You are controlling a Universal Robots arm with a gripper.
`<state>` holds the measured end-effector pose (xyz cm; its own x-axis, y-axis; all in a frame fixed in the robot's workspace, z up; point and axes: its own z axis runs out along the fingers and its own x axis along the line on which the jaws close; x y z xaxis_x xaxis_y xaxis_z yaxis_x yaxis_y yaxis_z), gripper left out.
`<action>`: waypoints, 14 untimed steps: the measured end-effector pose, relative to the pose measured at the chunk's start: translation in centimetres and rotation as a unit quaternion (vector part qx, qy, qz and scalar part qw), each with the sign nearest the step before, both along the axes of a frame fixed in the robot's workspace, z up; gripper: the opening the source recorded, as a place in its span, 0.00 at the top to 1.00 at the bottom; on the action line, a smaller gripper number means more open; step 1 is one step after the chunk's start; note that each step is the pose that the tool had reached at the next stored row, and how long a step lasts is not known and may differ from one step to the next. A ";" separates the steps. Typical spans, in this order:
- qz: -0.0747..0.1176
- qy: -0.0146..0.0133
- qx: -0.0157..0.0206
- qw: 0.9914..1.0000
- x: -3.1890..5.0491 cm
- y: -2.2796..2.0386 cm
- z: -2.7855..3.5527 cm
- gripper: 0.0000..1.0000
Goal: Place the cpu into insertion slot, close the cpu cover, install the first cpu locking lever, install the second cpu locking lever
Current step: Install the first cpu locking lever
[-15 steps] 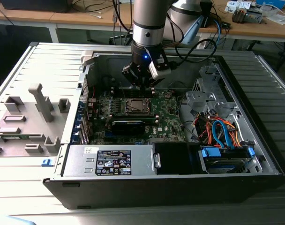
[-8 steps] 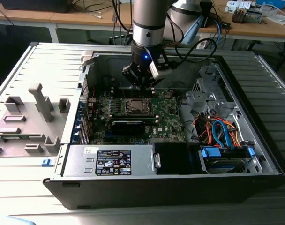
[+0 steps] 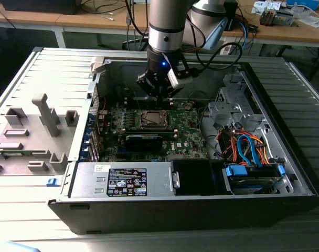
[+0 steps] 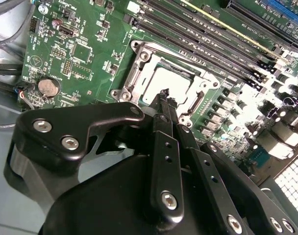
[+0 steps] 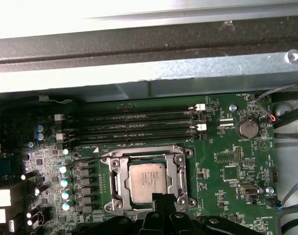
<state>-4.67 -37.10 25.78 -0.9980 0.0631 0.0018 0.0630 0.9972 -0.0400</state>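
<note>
Open computer case [image 3: 149,210] lying on tabletop [image 3: 28,210], its near wall cutting off board's front edge in exterior view. Motherboard [image 5: 227,171] facing up inside. Tool [image 5: 161,199] hanging at slot's edge, fingers pinched together, nothing showing between them, contact unclear. Insertion slot [image 5: 112,164] holding cpu [image 5: 146,178]. Cpu cover [image 5: 120,188] lying flat around it, tool covering its near edge.

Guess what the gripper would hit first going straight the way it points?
Most likely the edge of the cpu cover, right beside the cpu. The gripper points there, though depth is unclear.
</note>
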 end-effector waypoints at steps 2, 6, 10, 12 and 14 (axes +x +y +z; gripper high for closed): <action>0.002 0.000 0.000 1.000 0.00 0.00 0.00 0.89; 0.006 0.000 0.000 1.000 0.00 0.00 0.00 0.89; 0.010 0.000 0.000 1.000 0.00 0.00 0.00 0.89; 0.012 0.000 0.000 1.000 0.00 0.00 0.00 0.89; 0.014 0.000 0.000 1.000 0.00 0.00 0.00 0.89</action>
